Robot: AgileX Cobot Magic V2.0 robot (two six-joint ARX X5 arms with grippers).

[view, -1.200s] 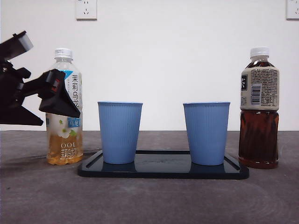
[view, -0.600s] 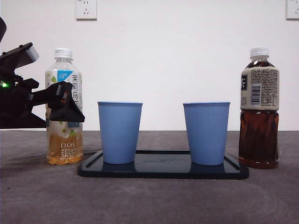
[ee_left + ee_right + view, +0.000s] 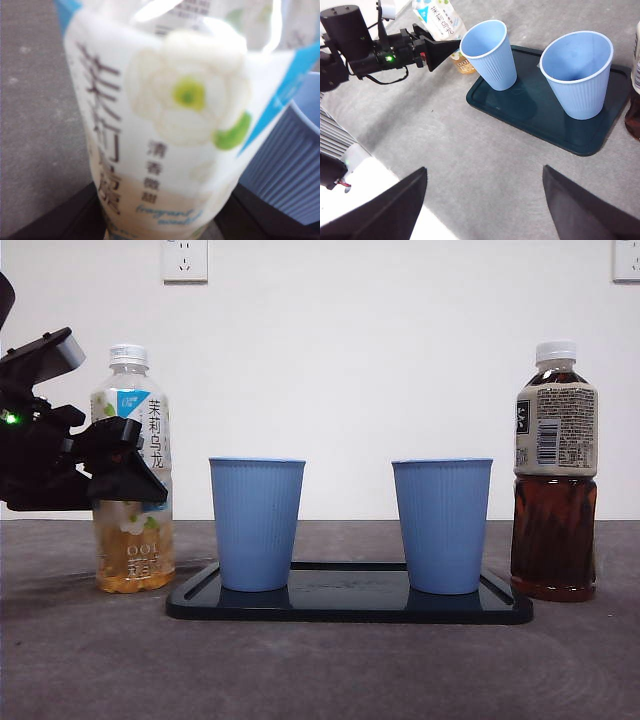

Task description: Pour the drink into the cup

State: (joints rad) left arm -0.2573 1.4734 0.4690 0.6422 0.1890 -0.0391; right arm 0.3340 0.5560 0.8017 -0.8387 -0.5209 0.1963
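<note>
A clear jasmine tea bottle with pale yellow drink and a white cap stands at the left of the table. My left gripper is shut on its middle; the bottle fills the left wrist view, and the right wrist view shows it too. Two blue ribbed cups, left and right, stand upright and empty on a dark tray. The left cup is right beside the held bottle. My right gripper is open and empty above the table's front, away from the tray.
A dark tea bottle with a white cap stands to the right of the tray, also at the edge of the right wrist view. A white wall with sockets is behind. The table is grey.
My left gripper has closed in on the jasmine tea bottle. The bottle has shifted slightly left and turned a little in the grip. The cups and dark bottle have not moved.
</note>
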